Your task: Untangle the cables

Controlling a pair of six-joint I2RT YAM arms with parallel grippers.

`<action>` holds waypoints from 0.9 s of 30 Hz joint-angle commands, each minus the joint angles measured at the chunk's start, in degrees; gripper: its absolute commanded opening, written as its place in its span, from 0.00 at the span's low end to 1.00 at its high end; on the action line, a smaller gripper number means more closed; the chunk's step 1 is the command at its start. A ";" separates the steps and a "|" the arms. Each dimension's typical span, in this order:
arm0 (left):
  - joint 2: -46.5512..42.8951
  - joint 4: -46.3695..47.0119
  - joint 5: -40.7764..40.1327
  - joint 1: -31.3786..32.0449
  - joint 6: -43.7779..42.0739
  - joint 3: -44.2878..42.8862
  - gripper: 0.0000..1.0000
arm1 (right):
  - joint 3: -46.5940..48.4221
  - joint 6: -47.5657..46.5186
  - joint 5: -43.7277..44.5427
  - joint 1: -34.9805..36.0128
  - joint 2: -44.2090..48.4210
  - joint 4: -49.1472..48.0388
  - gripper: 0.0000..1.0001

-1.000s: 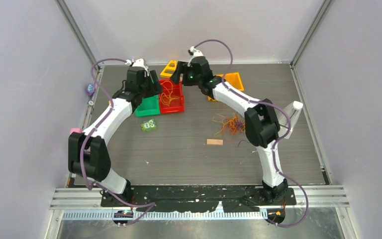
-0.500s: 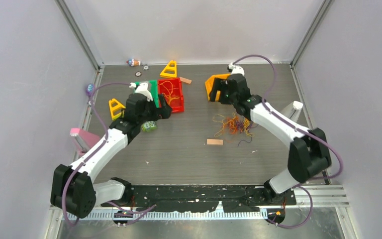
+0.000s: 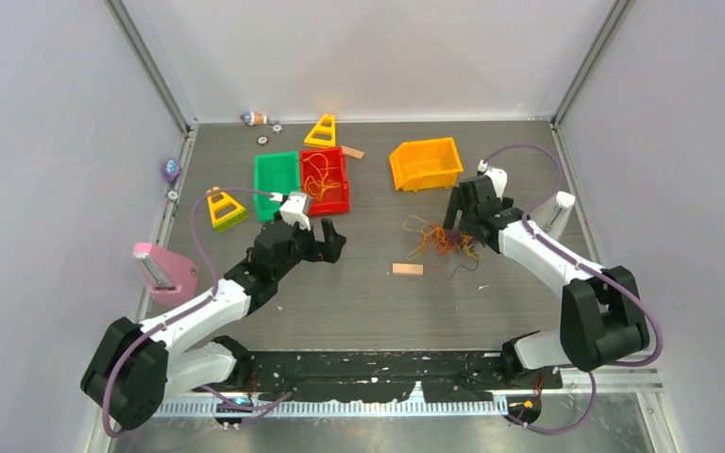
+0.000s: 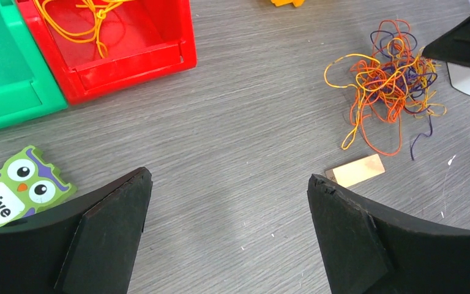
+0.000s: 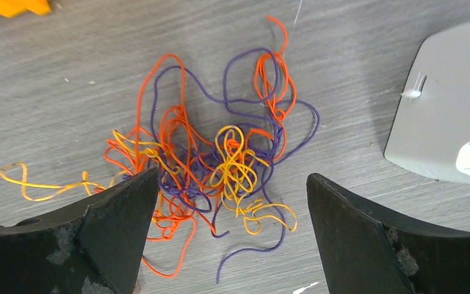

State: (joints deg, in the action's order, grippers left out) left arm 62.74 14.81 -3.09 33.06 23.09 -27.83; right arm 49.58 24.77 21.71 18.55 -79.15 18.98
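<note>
On a grey table (image 3: 359, 311) walled on three sides, both robot hands stood spread wide with nothing in them. The left hand (image 3: 332, 247) hung over bare table just in front of the red bin (image 3: 328, 206). The right hand (image 3: 463, 229) hung over the loose tangle of cables (image 3: 439, 241), right of centre. In the wrist view its fingers (image 5: 116, 208) sat either side of the clump, and contact could not be made out.

Open table ran from the tangle to the near edge and across the middle between the arms, broken only by a small wooden tile (image 3: 407, 269) near the tangle. A pale grey piece (image 5: 440, 110) lay near the right edge, close to the cables.

Toward the back stood three bins: a green bin (image 3: 277, 179), the red one touching it, and an orange bin (image 3: 425, 162) apart to the right. One more orange-yellow cable (image 3: 317, 177) lay inside the red bin.

Also counted were two yellow triangles, a back triangle (image 3: 323, 132) and a left triangle (image 3: 224, 209). A second tile (image 3: 353, 152), one owl card (image 4: 12, 190) marked "Five" and one pink piece (image 3: 165, 274) by the left edge completed the tally. The tangle showed orange, yellow and purple strands, too knotted to count.
</note>
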 commanded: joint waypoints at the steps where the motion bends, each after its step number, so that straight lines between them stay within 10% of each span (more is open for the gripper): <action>1: -1.80 9.77 -0.06 0.44 -2.29 0.82 0.98 | -1.01 1.74 1.89 0.31 -1.64 -0.06 0.95; 17: 2.29 12.00 2.76 0.72 -4.21 0.09 0.97 | -0.56 10.66 -19.45 13.37 -9.84 -14.69 0.79; 27: 8.82 9.83 10.61 1.61 -4.98 -4.86 0.97 | -2.78 8.25 -16.96 11.79 1.10 -9.20 0.81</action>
State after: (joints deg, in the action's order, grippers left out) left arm 70.26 23.09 4.03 34.04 19.40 -28.95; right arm 46.48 34.24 2.72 32.67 -82.85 7.57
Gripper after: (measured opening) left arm 0.972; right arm 0.807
